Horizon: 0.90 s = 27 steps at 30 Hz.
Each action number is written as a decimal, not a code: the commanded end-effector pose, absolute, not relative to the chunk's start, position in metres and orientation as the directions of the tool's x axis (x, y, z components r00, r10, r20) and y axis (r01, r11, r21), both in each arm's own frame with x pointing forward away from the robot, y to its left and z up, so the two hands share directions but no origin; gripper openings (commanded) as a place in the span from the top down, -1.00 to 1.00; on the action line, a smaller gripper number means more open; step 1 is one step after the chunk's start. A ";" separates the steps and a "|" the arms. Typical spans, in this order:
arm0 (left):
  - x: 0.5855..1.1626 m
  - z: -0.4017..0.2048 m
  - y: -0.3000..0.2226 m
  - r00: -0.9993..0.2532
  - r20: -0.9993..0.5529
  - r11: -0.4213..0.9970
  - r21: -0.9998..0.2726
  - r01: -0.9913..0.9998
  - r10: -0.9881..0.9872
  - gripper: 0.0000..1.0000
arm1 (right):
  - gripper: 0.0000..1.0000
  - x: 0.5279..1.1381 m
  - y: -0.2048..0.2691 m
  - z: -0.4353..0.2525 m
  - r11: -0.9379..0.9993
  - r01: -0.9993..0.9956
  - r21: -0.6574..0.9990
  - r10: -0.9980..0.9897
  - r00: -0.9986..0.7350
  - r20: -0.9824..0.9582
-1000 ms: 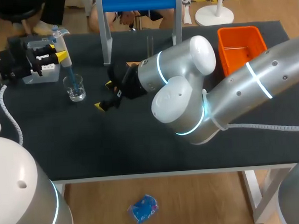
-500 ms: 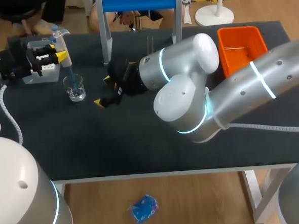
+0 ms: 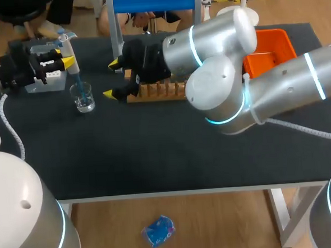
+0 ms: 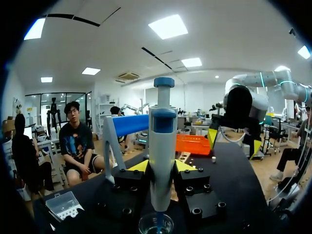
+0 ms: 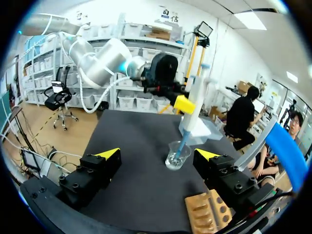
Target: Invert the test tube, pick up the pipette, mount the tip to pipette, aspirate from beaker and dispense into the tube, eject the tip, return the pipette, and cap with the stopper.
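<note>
Left pincer point(image 3: 62, 57) point(image 4: 161, 165): pinching white pipette with blue tip point(image 3: 69, 48) point(image 4: 162, 146) upright, tip dipped into small clear glass beaker point(image 3: 83, 98) point(image 4: 156, 224) point(image 5: 176, 156) at 10 o'clock on black table point(image 3: 156, 152).
Right pincer point(image 3: 112, 79) point(image 5: 157, 155): spread wide, at 2 o'clock of the beaker.
Change: over the last second the right arm rose straight up, uncovering slotted wooden rack point(image 3: 158, 92) point(image 5: 207, 212); left arm unmoved.

The pipette point(image 4: 162, 146) was white with a blue cap and blue tip point(image 3: 80, 86). The beaker point(image 3: 84, 101) was clear, the desk point(image 3: 156, 152) black, the bin point(image 3: 285, 49) orange, the rack point(image 3: 163, 91) tan wood.
</note>
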<state>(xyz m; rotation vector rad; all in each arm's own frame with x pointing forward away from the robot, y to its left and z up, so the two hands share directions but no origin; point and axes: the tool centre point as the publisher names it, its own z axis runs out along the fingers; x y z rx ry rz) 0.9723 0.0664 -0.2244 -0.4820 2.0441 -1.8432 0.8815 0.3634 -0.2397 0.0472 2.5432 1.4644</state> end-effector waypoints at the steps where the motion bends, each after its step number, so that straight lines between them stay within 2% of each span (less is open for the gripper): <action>1: 0.972 -0.225 0.066 -0.883 -0.029 0.097 -0.995 -0.019 -0.469 1.00 | -1.00 0.883 0.324 -0.197 0.596 -0.074 0.800 -0.022 -0.997 -0.076; 8: 0.972 -0.225 0.066 -0.883 -0.029 0.097 -0.995 -0.019 -0.469 1.00 | -1.00 0.904 0.320 -0.162 0.577 -0.107 0.809 -0.081 -0.994 -0.074; 17: 0.972 -0.225 0.066 -0.883 -0.029 0.097 -0.995 -0.019 -0.469 1.00 | -1.00 0.928 0.338 -0.123 0.560 -0.152 0.815 -0.159 -0.984 -0.074; 27: 0.972 -0.225 0.066 -0.883 -0.029 0.097 -0.995 -0.019 -0.469 1.00 | -1.00 0.928 0.338 -0.123 0.560 -0.152 0.815 -0.159 -0.984 -0.074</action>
